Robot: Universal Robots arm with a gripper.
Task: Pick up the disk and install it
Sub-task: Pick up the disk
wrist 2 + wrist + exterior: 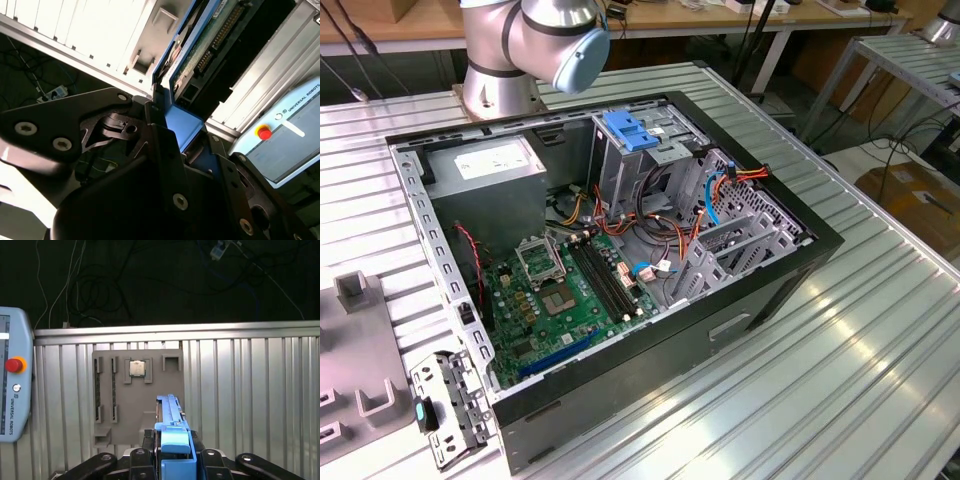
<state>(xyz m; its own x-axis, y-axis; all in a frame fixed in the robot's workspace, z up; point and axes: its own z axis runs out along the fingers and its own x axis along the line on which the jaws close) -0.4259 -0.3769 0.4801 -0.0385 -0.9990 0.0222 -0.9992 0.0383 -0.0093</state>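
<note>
The black two-finger gripper (172, 465) is clamped on the flat silver-metal disk (170, 412) with blue plastic side rails. Both wrist views show it gripped edge-on by a rail end and held clear of the ribbed aluminium table (250, 390). In the first wrist view the disk stands in front of a grey slotted fixture plate (115, 390) lying against the table's edge, and in the exterior view an open black computer case (770, 300) sits mid-table.
</note>
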